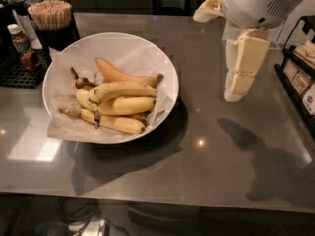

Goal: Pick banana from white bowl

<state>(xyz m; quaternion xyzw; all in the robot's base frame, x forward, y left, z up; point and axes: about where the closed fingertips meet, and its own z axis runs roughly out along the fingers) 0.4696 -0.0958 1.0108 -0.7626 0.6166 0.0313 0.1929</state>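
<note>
The white bowl (169, 72), lined with crinkled white paper, sits on the grey table left of centre. It holds several ripe yellow bananas (123, 89) with brown freckles and dark stems, lying side by side. An orange-tinted banana (120, 74) lies behind them. My gripper (235, 93) hangs pointing down from the white arm at the upper right. It is above the table, well to the right of the bowl, and holds nothing.
A black cup of wooden stir sticks (51, 16) and a small sauce bottle (22, 45) stand on a black mat (19, 75) at the far left. A black rack with packets (300, 80) stands at the right edge.
</note>
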